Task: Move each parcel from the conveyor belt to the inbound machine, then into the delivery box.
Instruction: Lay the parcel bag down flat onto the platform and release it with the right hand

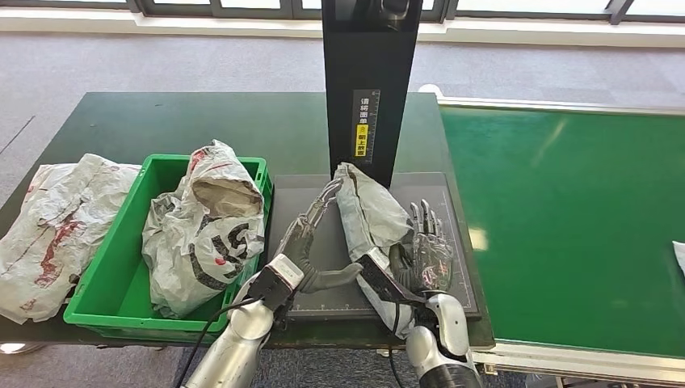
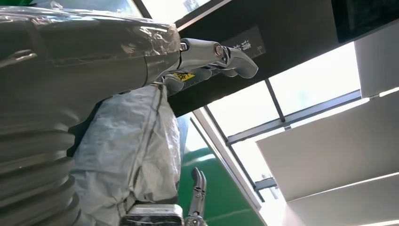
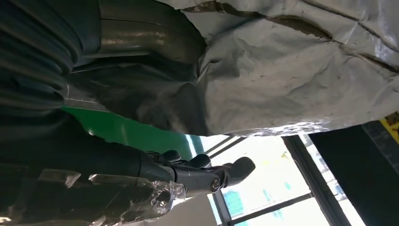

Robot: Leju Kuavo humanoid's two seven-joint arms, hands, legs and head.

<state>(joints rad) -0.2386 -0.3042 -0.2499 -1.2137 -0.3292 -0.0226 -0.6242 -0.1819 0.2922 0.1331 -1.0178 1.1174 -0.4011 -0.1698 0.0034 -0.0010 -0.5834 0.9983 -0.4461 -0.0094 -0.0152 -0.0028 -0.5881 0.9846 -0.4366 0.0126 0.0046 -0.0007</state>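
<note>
A grey plastic parcel (image 1: 367,210) stands on edge on the dark plate of the inbound machine (image 1: 460,283), in front of its black column (image 1: 371,81). My left hand (image 1: 303,246) lies along the parcel's left side with straight fingers, its thumb reaching across the near end. My right hand (image 1: 424,250) presses the right side, fingers spread upward. The parcel is held between both hands. The left wrist view shows the parcel (image 2: 131,150) below my left hand (image 2: 70,70). In the right wrist view the parcel (image 3: 291,70) lies against the thumb side of my right hand (image 3: 94,179).
A green delivery box (image 1: 105,317) sits left of the machine with a crumpled white parcel (image 1: 206,226) inside. Another white parcel (image 1: 56,226) lies on the table to the left of the box. The green conveyor belt (image 1: 565,226) runs on the right, with a pale parcel corner (image 1: 680,255) at its edge.
</note>
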